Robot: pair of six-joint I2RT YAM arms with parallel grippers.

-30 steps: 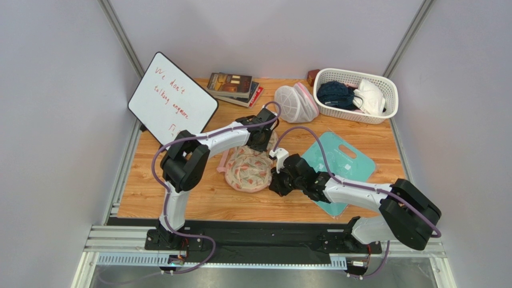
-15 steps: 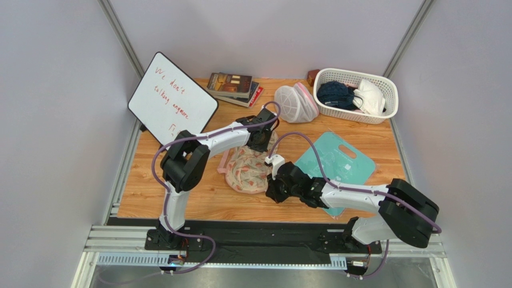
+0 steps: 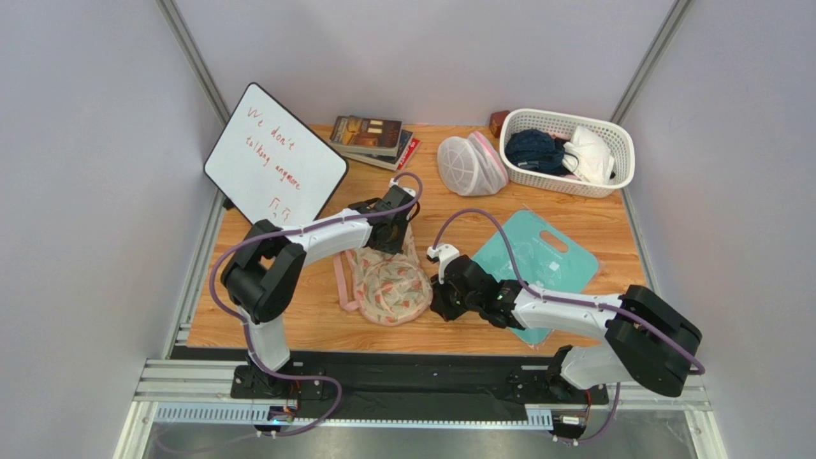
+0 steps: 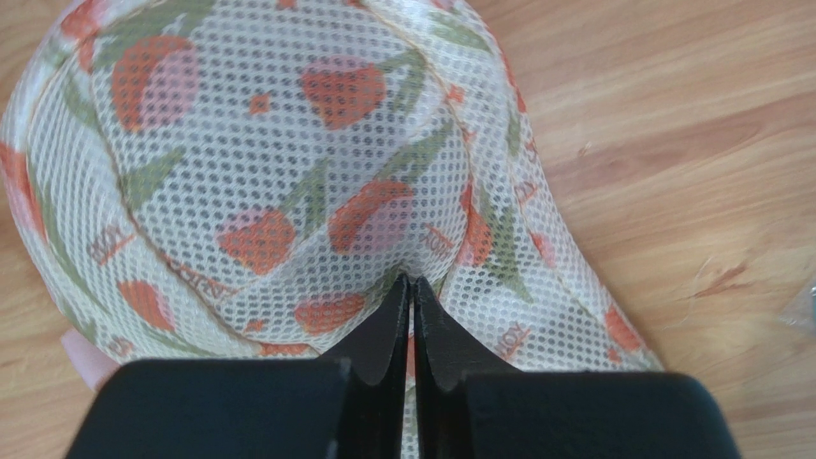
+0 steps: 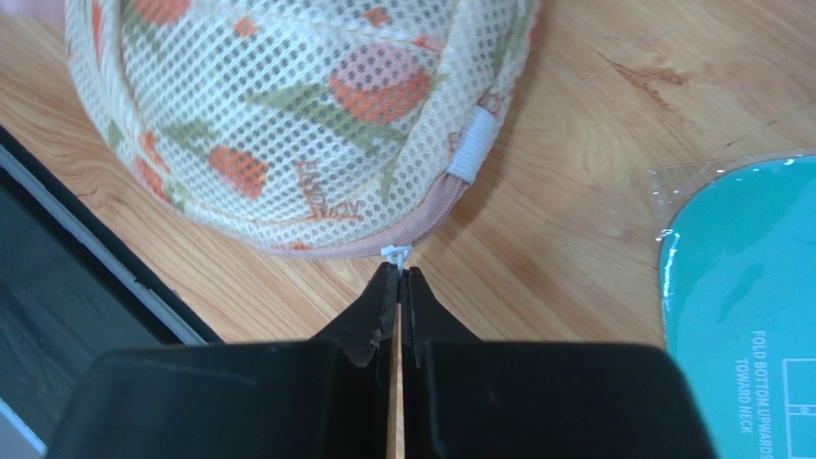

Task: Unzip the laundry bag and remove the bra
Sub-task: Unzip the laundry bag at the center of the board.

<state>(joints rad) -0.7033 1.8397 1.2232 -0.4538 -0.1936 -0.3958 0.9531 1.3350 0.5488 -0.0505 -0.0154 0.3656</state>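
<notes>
The laundry bag is a cream mesh pouch with an orange floral print and pink edging, lying mid-table. My left gripper is at its far edge. In the left wrist view its tips pinch a fold of the bag's mesh. My right gripper is at the bag's right rim. In the right wrist view that gripper is shut on the small white zipper pull at the pink zipper edge of the bag. The bra is hidden.
A teal folding board lies under my right arm. At the back are a whiteboard, stacked books, a white mesh dome bag and a white basket of clothes. The table's black front rail runs just beside the bag.
The left arm has swung left and nearer, dragging the bag's far edge with it. The bag has shifted and turned, its pink strap now on the left. The right gripper followed slightly left.
</notes>
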